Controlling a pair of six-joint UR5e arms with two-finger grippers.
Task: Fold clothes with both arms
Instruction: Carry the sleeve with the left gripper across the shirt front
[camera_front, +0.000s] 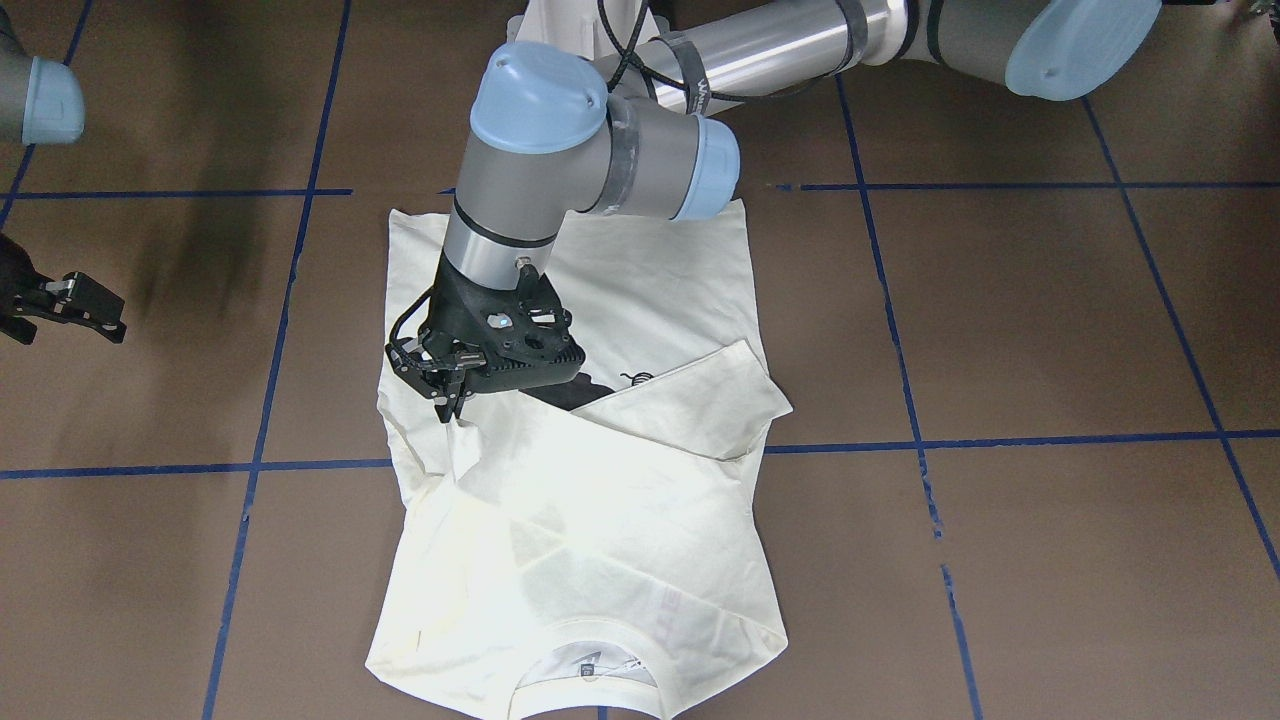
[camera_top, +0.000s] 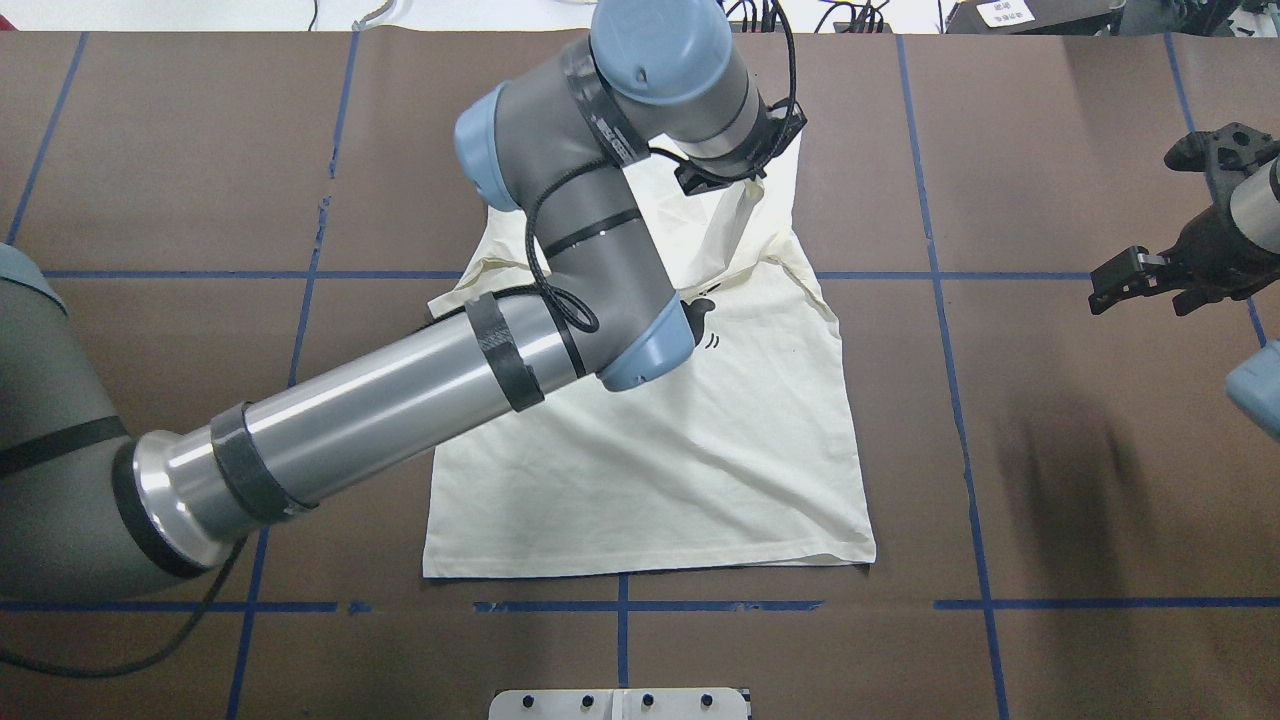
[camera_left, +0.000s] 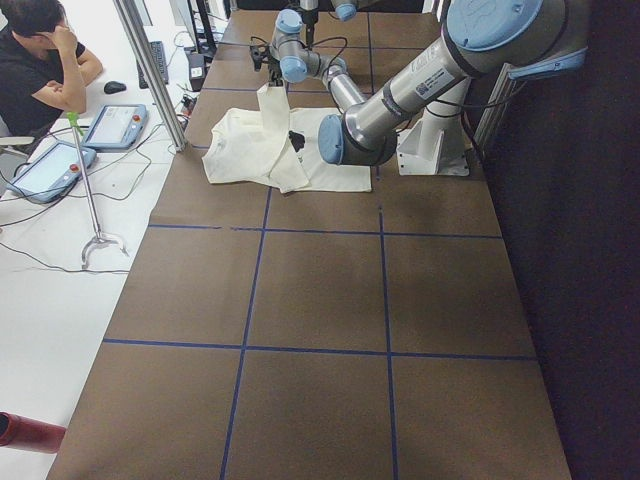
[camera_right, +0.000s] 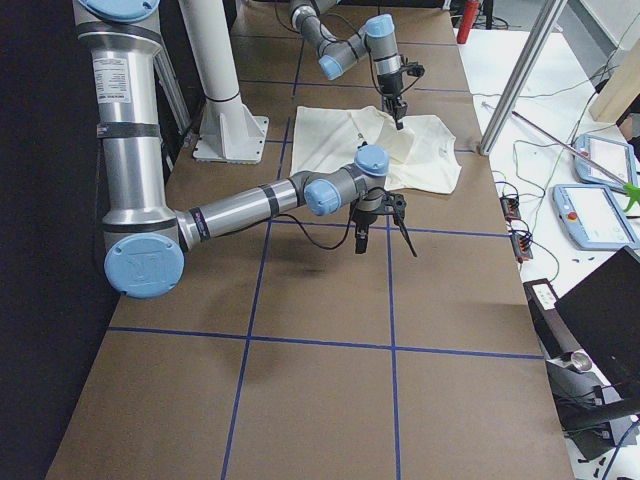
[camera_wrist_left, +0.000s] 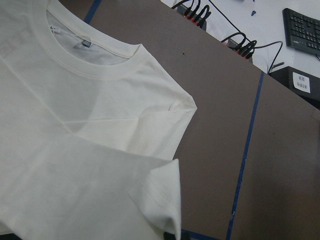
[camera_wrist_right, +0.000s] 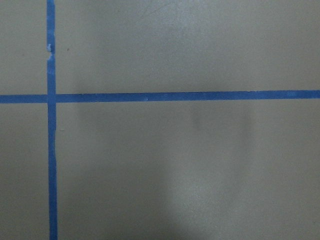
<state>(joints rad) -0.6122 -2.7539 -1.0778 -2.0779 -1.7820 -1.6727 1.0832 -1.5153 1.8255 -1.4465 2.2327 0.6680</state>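
Item: one cream long-sleeved T-shirt (camera_front: 620, 540), lying mid-bench on the brown bench (camera_front: 1050, 320). The hem is toward the robot's base and the collar (camera_front: 585, 668) toward the operators' side. One sleeve (camera_front: 700, 400) lies folded across the body. A sliver of the black cat print (camera_front: 560, 395) shows beside it.

Left gripper (camera_front: 450, 400): reached across the garment, fingers clenched on a pinch of cloth at the shirt's opposite edge. The cloth is lifted into a small peak and hangs from the fingers in the overhead view.

Right gripper (camera_front: 85, 305): well apart from the shirt, over bare bench, fingers spread and holding nothing. Its wrist camera shows only blue tape lines.

Step in hand, as I judge it: the second sleeve fold, begun but not yet laid down.

Next move calls for: bringing the held cloth down at the shirt's opposite edge, low and even, then letting go so it lies flat. The right arm will likely be needed for the later lengthwise fold.
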